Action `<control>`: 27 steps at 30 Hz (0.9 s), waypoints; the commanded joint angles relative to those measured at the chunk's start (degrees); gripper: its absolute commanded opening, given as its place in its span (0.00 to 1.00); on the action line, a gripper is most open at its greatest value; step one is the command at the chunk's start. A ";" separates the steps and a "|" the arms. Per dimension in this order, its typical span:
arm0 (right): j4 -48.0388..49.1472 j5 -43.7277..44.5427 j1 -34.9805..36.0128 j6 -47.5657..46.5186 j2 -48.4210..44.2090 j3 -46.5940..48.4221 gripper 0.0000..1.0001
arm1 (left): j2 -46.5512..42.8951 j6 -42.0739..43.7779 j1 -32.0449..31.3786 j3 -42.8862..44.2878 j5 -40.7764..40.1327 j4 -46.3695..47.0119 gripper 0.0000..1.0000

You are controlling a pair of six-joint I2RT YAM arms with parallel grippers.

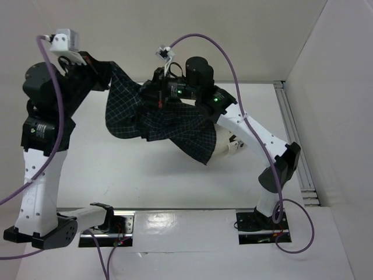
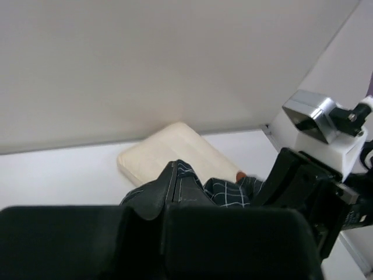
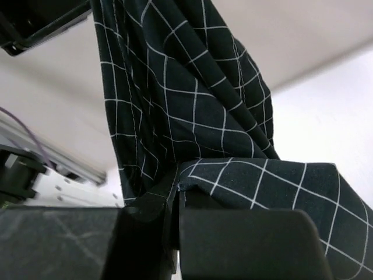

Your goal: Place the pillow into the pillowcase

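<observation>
Pillowcase (image 1: 157, 119) is up off the table (image 1: 145, 175) in the top view, hanging in a bunched swag between the two arms. The left gripper (image 1: 111, 71) is clamped on its far-left corner. The right gripper (image 1: 156, 99) is pinched shut on it nearer the middle, so both hands have fabric. My worry is that the grips sit close together and the cloth droops in folds. I can't tell if an opening is actually spread or if both layers are pinched together. If it's both layers, nothing is going in.

Left wrist view: the pillow (image 2: 169, 153) lies flat on the table by the back wall (image 2: 145, 58), just beyond the hanging cloth. As far as I can see it's not inside yet. It's plump and close to that wall, so pulling the case over it could shove it against the wall, or bunch the fabric at its near edge. The right arm (image 2: 315, 181) is also very near, so a bump between arms seems possible.

Right wrist view: the jaws bite only a thin fold at the cloth's edge. I'd guess a hard tug pulls it free.
</observation>
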 commanded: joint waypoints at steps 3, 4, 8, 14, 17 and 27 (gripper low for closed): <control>5.25 -9.95 5.64 6.42 9.03 9.51 0.00 | 1.19 -1.48 1.43 14.45 -13.23 5.72 0.00; 4.73 -10.65 6.26 6.42 10.18 11.71 0.00 | 2.07 -1.48 1.43 16.03 -13.84 4.84 0.00; -2.03 -5.49 4.15 3.87 10.37 12.43 0.54 | 6.99 -1.48 1.43 21.49 -13.84 -0.34 0.00; -12.40 17.94 -6.65 0.62 -5.18 -13.65 0.95 | 10.95 -0.34 1.43 18.33 -13.13 -0.88 0.00; -23.17 40.26 -8.67 -1.22 -7.13 -19.11 0.95 | 13.58 -1.04 1.43 14.91 -12.53 -0.18 0.00; -23.07 49.45 -9.20 -3.52 2.97 -34.31 0.99 | 31.77 1.41 -9.11 12.97 -11.11 -1.40 0.00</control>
